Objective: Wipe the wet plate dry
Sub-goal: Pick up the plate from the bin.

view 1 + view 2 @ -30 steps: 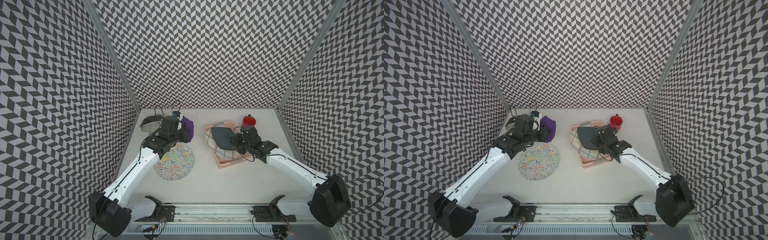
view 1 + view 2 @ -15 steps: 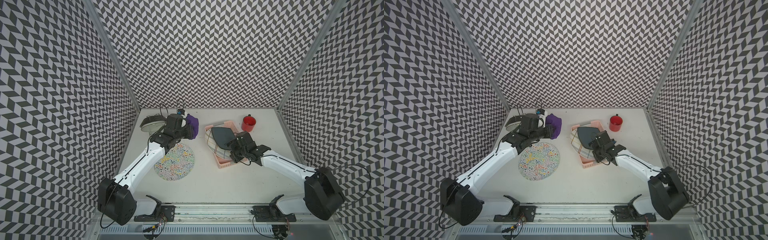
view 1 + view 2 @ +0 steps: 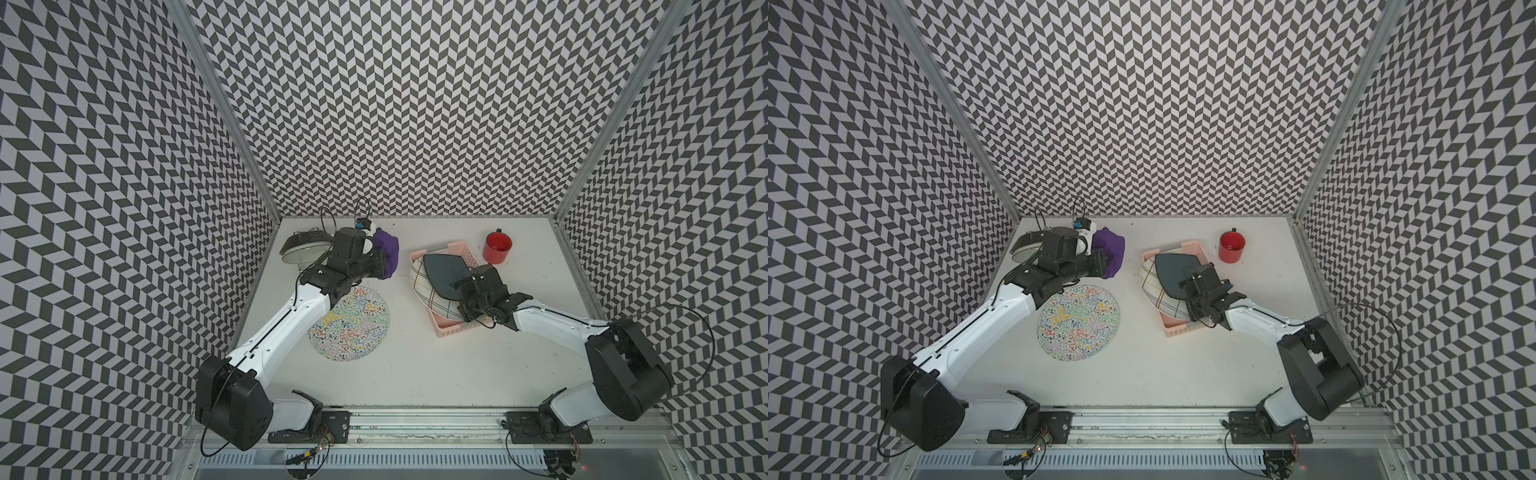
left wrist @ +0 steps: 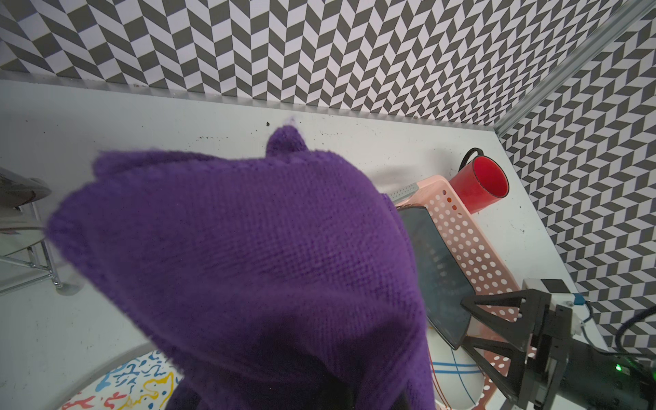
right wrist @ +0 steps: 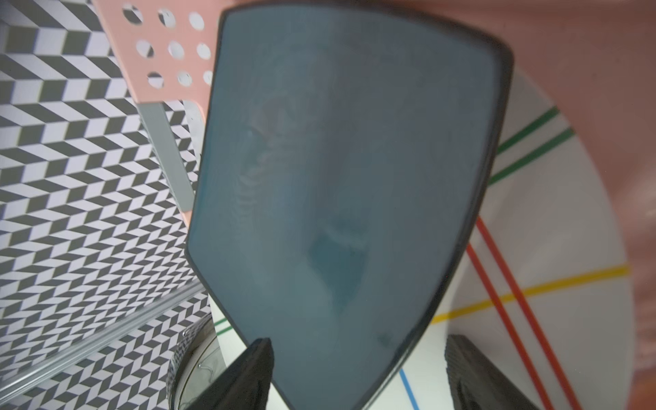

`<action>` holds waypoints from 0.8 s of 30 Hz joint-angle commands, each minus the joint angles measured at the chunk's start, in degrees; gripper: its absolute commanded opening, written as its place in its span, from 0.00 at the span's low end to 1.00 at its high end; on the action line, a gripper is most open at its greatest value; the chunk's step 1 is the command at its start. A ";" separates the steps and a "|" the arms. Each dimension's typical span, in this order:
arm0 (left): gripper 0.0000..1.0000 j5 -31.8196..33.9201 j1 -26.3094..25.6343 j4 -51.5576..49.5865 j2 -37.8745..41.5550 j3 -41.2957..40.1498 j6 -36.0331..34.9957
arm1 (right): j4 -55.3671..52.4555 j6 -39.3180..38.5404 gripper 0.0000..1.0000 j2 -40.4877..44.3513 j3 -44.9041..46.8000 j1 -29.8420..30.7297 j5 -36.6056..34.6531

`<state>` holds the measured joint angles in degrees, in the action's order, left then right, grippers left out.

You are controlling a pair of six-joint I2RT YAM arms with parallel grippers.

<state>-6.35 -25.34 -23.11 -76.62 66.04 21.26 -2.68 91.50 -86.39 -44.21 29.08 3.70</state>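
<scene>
Standing apart, the right gripper (image 5: 358,376) is placed around the dark plate (image 5: 340,184); the purple cloth (image 4: 248,255) is clamped by the left gripper (image 3: 384,120).

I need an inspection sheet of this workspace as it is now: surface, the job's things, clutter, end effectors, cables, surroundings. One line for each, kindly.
Surface: white table, a few dark specks near the back wall.
Job's things: dark plate leaning upright in the pink rack beside a striped plate; purple cloth lifted off the table; wetness cannot be judged.
Clutter: colourful plate flat on the table; red mug to the right of the rack; patterned dish on a wire stand in the back corner.
End effectors: left end effector shut on the purple cloth; right end effector open, fingers either side of the dark plate's edge.
Cables: black loops along both arms, none on the table.
Surroundings: chevron-patterned walls on three sides.
</scene>
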 commanded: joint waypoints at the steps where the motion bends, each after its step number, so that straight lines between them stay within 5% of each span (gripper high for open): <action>1: 0.00 -0.53 0.32 0.97 1.03 -0.78 -0.74 | 4.84 0.47 0.80 -1.84 4.37 -0.97 -1.33; 9: 0.00 0.89 0.55 2.01 -1.09 -0.01 -3.14 | 17.86 0.65 0.73 -1.57 13.29 -3.08 -1.08; 15: 0.00 0.13 0.65 1.31 -8.77 7.19 -2.81 | 31.37 -1.49 0.53 -1.42 21.42 -5.37 0.54; 24: 0.00 0.51 0.56 1.85 -6.59 3.27 -1.71 | 36.53 -7.99 0.24 -6.53 22.22 -8.25 6.48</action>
<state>-6.09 -24.97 -22.15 -85.43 70.89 19.16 37.06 84.33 -88.53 -24.14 21.45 5.50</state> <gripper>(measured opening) 0.068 0.266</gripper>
